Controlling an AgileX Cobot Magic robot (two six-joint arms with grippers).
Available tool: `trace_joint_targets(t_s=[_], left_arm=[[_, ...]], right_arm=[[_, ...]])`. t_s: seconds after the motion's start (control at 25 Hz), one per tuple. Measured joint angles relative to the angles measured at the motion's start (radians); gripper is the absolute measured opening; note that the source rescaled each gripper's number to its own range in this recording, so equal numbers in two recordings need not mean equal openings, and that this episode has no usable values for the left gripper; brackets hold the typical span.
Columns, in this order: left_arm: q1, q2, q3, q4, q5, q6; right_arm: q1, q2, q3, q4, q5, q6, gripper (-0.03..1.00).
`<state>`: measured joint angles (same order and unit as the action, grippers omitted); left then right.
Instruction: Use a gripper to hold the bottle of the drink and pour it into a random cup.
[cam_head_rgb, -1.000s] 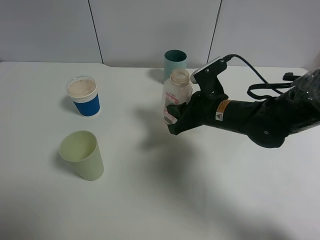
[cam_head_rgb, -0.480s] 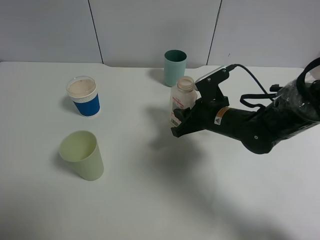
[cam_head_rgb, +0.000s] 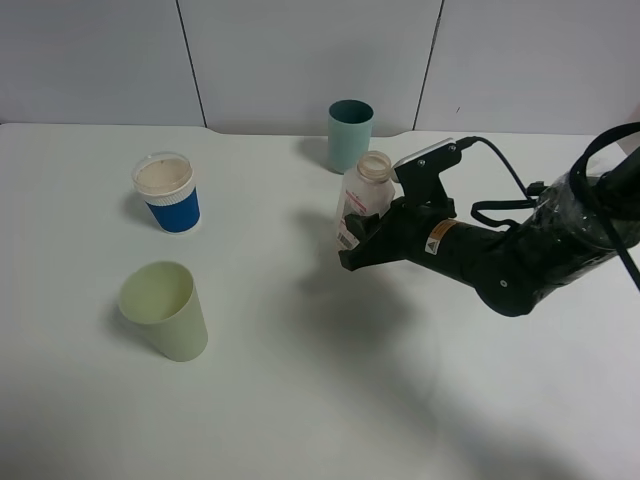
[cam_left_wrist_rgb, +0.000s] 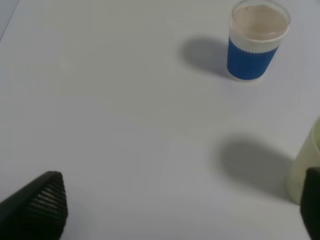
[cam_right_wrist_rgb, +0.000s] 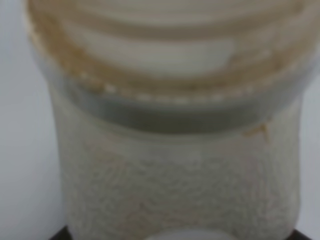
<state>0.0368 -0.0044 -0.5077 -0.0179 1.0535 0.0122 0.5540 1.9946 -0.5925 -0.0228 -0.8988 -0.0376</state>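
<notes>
My right gripper (cam_head_rgb: 359, 238) is shut on the lower part of the bottle of the drink (cam_head_rgb: 363, 196), a small clear bottle with a white-and-pink label and an open wide mouth. It holds the bottle roughly upright near the table. The bottle fills the right wrist view (cam_right_wrist_rgb: 175, 165), its rim stained brown. The teal-green cup (cam_head_rgb: 350, 133) stands upright just behind the bottle, near the table's back edge. My left gripper (cam_left_wrist_rgb: 180, 200) is open and empty over bare table; it does not show in the exterior view.
A blue-sleeved cup with a clear lid (cam_head_rgb: 168, 192) stands at the left and also shows in the left wrist view (cam_left_wrist_rgb: 257, 42). A pale yellow-green cup (cam_head_rgb: 164, 310) stands nearer the front left. The white table (cam_head_rgb: 300, 400) ends at a grey wall behind.
My right gripper has carried the bottle a little to the right and lower. The cups have not moved.
</notes>
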Motion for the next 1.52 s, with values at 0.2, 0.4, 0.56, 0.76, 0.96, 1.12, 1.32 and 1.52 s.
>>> trace_joint_targets(t_s=[0.2,0.4,0.56,0.76,0.96,1.12,1.32,1.52], left_arm=[[0.000,0.000,0.000,0.000,0.000,0.000],[0.000,0.000,0.000,0.000,0.000,0.000],[0.000,0.000,0.000,0.000,0.000,0.000],[0.000,0.000,0.000,0.000,0.000,0.000],[0.000,0.000,0.000,0.000,0.000,0.000],[0.000,0.000,0.000,0.000,0.000,0.000],[0.000,0.000,0.000,0.000,0.000,0.000],[0.000,0.000,0.000,0.000,0.000,0.000]], right_arm=[[0.000,0.000,0.000,0.002,0.005,0.015,0.00],[0.000,0.000,0.000,0.002,0.008,0.019,0.13],[0.000,-0.002,0.001,0.002,0.077,0.022,0.46],[0.000,-0.033,0.002,0.002,0.132,0.022,0.61],[0.000,-0.078,0.002,0.002,0.160,0.022,0.62],[0.000,-0.135,0.003,0.002,0.193,0.022,0.62],[0.000,-0.238,0.003,0.002,0.297,0.022,0.62],[0.000,-0.367,0.005,0.002,0.422,0.022,0.62]])
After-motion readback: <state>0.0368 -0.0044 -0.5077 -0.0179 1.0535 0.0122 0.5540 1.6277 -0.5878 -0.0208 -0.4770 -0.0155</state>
